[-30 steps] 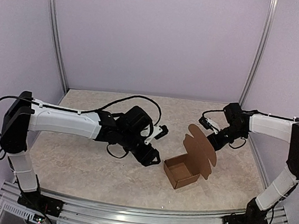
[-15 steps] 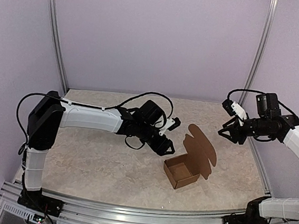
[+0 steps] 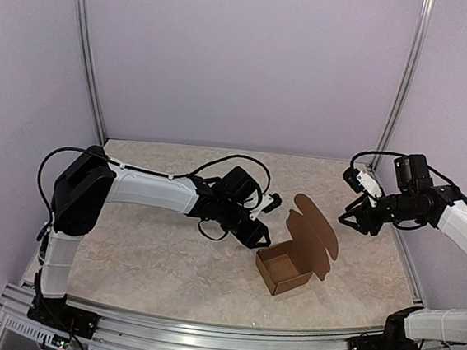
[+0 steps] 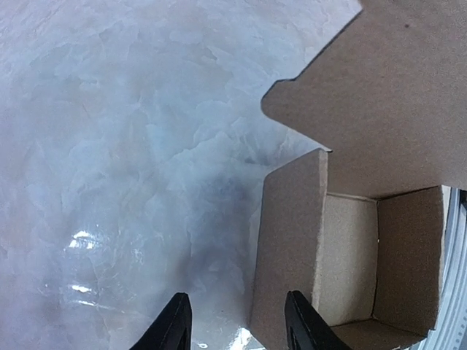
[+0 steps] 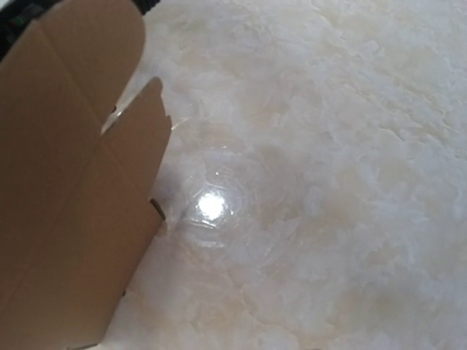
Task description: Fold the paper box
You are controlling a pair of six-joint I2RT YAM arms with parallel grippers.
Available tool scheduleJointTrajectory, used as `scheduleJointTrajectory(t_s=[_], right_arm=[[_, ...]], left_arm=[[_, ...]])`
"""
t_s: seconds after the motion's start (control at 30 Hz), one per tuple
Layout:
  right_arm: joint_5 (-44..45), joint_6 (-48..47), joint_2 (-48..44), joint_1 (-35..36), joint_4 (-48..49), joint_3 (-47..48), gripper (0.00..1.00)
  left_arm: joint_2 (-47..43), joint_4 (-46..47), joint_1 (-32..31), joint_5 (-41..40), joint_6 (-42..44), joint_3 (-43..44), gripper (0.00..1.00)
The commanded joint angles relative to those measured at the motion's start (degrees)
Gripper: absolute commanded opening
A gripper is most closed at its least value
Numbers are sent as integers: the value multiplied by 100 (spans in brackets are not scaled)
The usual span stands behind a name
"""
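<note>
Paper box (image 3: 289,269), centre, lid (image 3: 315,226) upright; left gripper (image 4: 233,324), right gripper (image 3: 351,222) spread, empty. Next, likely: press lid down.

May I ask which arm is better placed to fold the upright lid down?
Probably the right. The right gripper hovers on the outer side of the lid, so it could push it over the paper box. The left gripper sits beside the opposite wall.

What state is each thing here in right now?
box: on the table, base folded up, lid flap standing open, nothing inside.
left gripper: open, empty, just beside the box.
right gripper: open, empty, raised clear of the box.
</note>
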Motion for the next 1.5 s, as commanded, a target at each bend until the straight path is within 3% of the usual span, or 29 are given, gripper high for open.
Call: scheduleJointTrajectory(t_s=[0.0, 0.17, 0.43, 0.8, 0.87, 1.0, 1.07, 1.3, 1.47], right_arm=[[-76, 6, -52, -9, -188, 152, 41], [-405, -124, -109, -7, -490, 536, 43], [-1324, -191, 108, 123, -955, 1260, 61], [-233, -215, 721, 1651, -1358, 1329, 66], [-47, -196, 842, 1685, -1310, 1314, 60], [172, -210, 1241, 1698, -1381, 1448, 30], [162, -221, 1492, 1731, -1579, 1646, 21], [399, -284, 1876, 1868, -1992, 2323, 0], [172, -402, 1968, 1914, -2080, 2615, 0]], left_arm=[[-252, 124, -54, -207, -220, -251, 45], [-682, 320, -245, 12, -151, -515, 52], [-444, 126, -370, -304, -416, -241, 54], [-1238, 701, -450, -771, -650, -1300, 55], [-1463, 915, -446, -958, -542, -1542, 57], [-1754, 1290, -433, -1217, -331, -1830, 59], [-1825, 1235, -396, -1283, -297, -1805, 59], [-2164, 1185, -376, -1513, -248, -2050, 59], [-2793, 2174, -538, -1268, 371, -2902, 59]])
